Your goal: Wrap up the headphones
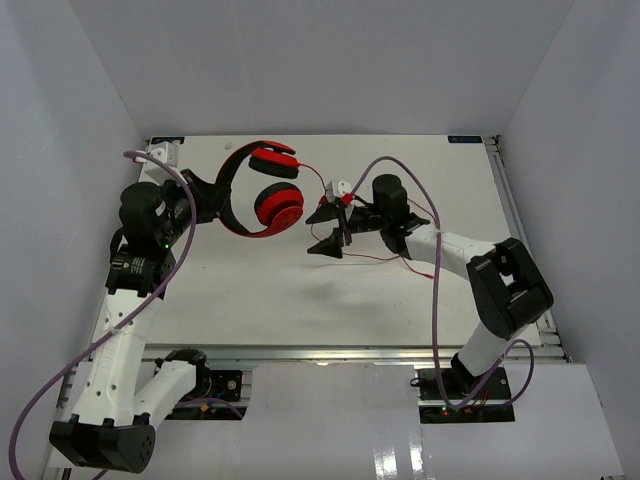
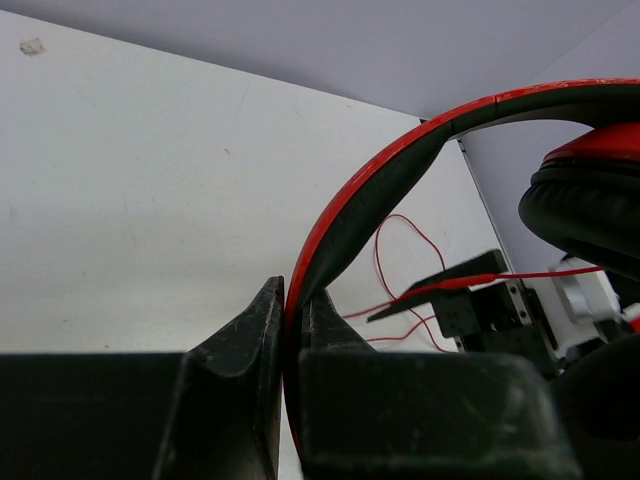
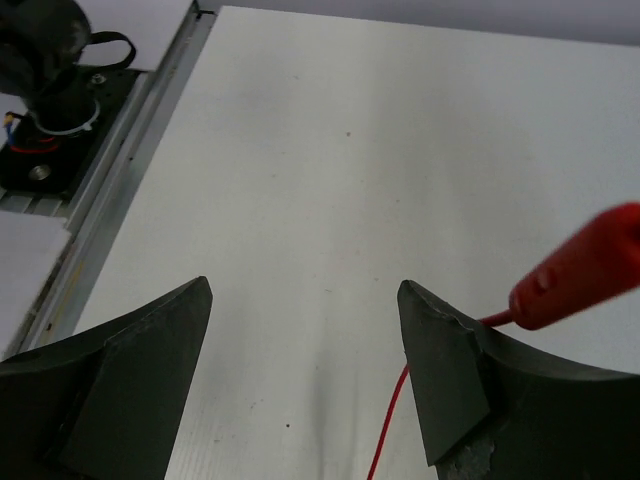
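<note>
The red headphones (image 1: 272,190) hang lifted above the table at back centre-left. My left gripper (image 1: 213,197) is shut on their black and red headband (image 2: 400,160), which runs up from between its jaws (image 2: 291,300). A black ear pad (image 2: 590,210) shows at the right. The thin red cord (image 1: 395,258) runs from the cups across my right gripper (image 1: 326,229) and loops on the table. My right gripper (image 3: 305,300) is open and holds nothing. The cord's thick red inline piece lies across its right finger, and the thin cord (image 3: 385,430) hangs below.
White walls close in the table on three sides. A metal rail (image 1: 505,200) runs along the right edge, and a white bracket (image 1: 165,152) sits at the back left corner. Purple arm cables (image 1: 436,300) arc over the right side. An arm base (image 3: 55,100) shows at the near edge.
</note>
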Robot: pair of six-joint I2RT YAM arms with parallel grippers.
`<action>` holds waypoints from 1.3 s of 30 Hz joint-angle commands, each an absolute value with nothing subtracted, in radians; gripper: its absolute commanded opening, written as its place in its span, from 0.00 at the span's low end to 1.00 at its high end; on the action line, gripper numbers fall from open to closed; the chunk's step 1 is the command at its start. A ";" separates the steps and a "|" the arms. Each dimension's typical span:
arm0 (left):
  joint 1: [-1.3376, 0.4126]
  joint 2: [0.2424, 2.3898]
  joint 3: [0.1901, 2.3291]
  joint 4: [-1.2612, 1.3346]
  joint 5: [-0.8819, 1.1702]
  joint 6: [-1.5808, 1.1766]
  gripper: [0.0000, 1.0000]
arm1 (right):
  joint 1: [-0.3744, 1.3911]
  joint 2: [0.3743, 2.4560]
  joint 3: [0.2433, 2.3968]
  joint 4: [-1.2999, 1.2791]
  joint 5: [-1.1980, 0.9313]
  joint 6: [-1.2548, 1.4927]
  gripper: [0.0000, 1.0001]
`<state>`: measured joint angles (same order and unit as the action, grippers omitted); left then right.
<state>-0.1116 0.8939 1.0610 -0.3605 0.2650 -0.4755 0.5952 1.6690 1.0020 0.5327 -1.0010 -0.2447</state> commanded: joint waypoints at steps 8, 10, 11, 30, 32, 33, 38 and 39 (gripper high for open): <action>-0.114 0.874 1.093 -0.361 0.125 -0.463 0.00 | 0.584 1.506 1.130 -0.147 -0.823 -0.752 0.88; -0.114 0.868 1.094 -0.368 0.111 -0.453 0.00 | 0.583 1.487 1.121 -0.141 -0.744 -0.724 0.88; -0.113 0.866 1.093 -0.370 0.103 -0.447 0.00 | 0.583 1.483 1.122 -0.139 -0.740 -0.705 0.88; -0.114 0.803 1.080 -0.359 0.251 -0.534 0.00 | 0.623 1.780 1.224 0.570 -0.828 -0.042 0.91; -0.114 0.808 1.087 -0.352 0.260 -0.554 0.00 | 0.623 1.817 1.248 0.643 -0.954 0.008 0.96; -0.112 0.811 1.096 -0.346 0.257 -0.563 0.00 | 0.624 1.827 1.246 0.670 -1.032 0.042 0.94; -0.114 0.857 1.161 -0.292 0.141 -0.656 0.00 | 0.619 1.761 0.991 1.092 -1.144 0.273 0.75; -0.114 0.873 1.171 -0.274 0.135 -0.672 0.00 | 0.617 1.740 0.928 1.203 -1.156 0.334 0.72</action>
<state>-0.1123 0.8421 1.0805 -0.4024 0.2013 -0.5450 0.6197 1.8275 1.1347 0.7202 -0.9888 0.0575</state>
